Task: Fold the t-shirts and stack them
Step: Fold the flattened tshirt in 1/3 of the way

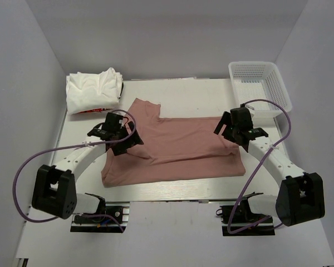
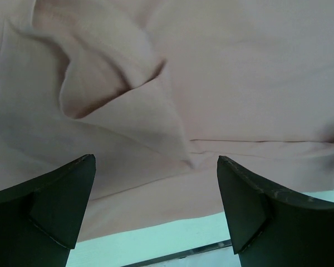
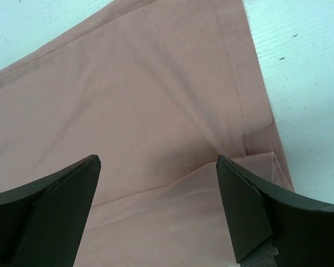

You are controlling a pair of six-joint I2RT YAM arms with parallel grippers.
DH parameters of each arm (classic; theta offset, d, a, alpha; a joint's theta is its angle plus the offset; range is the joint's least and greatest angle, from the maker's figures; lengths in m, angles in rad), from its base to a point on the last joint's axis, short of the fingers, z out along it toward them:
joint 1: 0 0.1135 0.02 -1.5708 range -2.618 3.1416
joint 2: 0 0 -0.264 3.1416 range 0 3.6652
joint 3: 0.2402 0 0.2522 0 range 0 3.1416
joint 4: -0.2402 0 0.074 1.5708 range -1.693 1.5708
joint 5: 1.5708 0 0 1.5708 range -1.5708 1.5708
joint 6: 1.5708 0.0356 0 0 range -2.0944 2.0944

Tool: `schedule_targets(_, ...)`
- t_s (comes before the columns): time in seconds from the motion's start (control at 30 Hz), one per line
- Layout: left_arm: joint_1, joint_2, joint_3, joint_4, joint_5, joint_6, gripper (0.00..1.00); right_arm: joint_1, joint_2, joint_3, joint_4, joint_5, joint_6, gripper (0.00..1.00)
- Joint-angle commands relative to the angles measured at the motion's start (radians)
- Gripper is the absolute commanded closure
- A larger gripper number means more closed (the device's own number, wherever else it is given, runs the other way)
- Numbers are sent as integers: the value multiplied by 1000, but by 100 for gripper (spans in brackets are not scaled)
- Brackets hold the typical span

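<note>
A dusty pink t-shirt [image 1: 175, 147] lies partly folded in the middle of the table, plain side up, with one sleeve [image 1: 145, 108] sticking out at the back left. Over its left edge hovers my left gripper [image 1: 132, 139], open and holding nothing. In the left wrist view the left gripper [image 2: 156, 160] spans rumpled pink folds [image 2: 122, 111] near the cloth's edge. My right gripper [image 1: 227, 131] stands open above the shirt's right end. Beneath the right gripper [image 3: 158, 158], the right wrist view shows a hemmed pink layer [image 3: 145, 94] overlapping another. Folded white t-shirts [image 1: 93, 92] sit stacked at the back left, red print [image 1: 94, 110] showing at their near edge.
A white plastic mesh basket [image 1: 260, 83] stands at the back right corner. Grey walls close in the table on three sides. Bare table [image 1: 172, 192] runs along the front edge between the arm bases. Purple cables loop from both arms.
</note>
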Motion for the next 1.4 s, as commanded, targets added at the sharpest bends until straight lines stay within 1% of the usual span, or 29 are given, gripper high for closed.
schedule_targets(0.0,-8,38,-26,14,-14,-9,0,-3,-18,-17,-12,-9,-20,10)
schedule_targets(0.03,-17,50,-36,31,-14,-9,0,-1,-21,-23,-9,-11,-23,10)
schedule_targets(0.2,-29,171,2,47,-14,0,0,-1,-47,-31,-9,-3,-29,10)
schedule_targets(0.3,-38,202,2,81,-14,0,0,-4,-62,-43,-1,-5,-20,10)
schedule_targets(0.4,-38,257,17,104,-14,-9,0,-4,-44,-41,1,-11,-23,10)
schedule_targets(0.67,-48,395,210,132,-14,0,0,-4,-33,-46,4,-18,-20,10)
schedule_targets(0.77,-48,478,307,132,1,19,0,-3,-30,-38,-1,-15,-24,10)
schedule_targets(0.9,-57,567,454,63,1,28,0,1,-27,-40,-4,-9,-21,10)
schedule_targets(0.97,-57,578,467,16,-22,37,0,5,-24,-35,20,-20,-44,10)
schedule_targets(1.0,-57,567,467,5,-22,48,0,13,-20,-29,31,-88,-88,10)
schedule_targets(1.03,-57,552,450,-24,-40,48,0,28,-12,-23,42,-115,-142,10)
schedule_targets(1.07,-57,532,406,-35,-52,48,0,42,2,-9,68,-176,-183,10)
schedule_targets(1.1,-57,503,378,-35,-66,48,0,50,9,8,77,-195,-222,10)
schedule_targets(1.13,-57,430,346,-49,-103,33,0,82,16,11,100,-207,-239,10)
schedule_targets(1.17,-57,386,285,-49,-117,14,0,117,29,20,113,-230,-254,10)
schedule_targets(1.23,-44,288,226,-58,-155,-7,0,163,58,53,146,-241,-280,10)
schedule_targets(1.27,-34,189,174,-58,-155,-24,0,190,83,67,152,-241,-291,10)
schedule_targets(1.3,-34,141,151,-58,-177,-35,0,223,113,80,174,-241,-305,10)
schedule_targets(1.33,-34,97,133,-58,-189,-35,0,240,153,130,177,-274,-314,10)
schedule_targets(1.37,-34,58,119,-58,-204,-46,0,291,175,149,183,-269,-323,10)
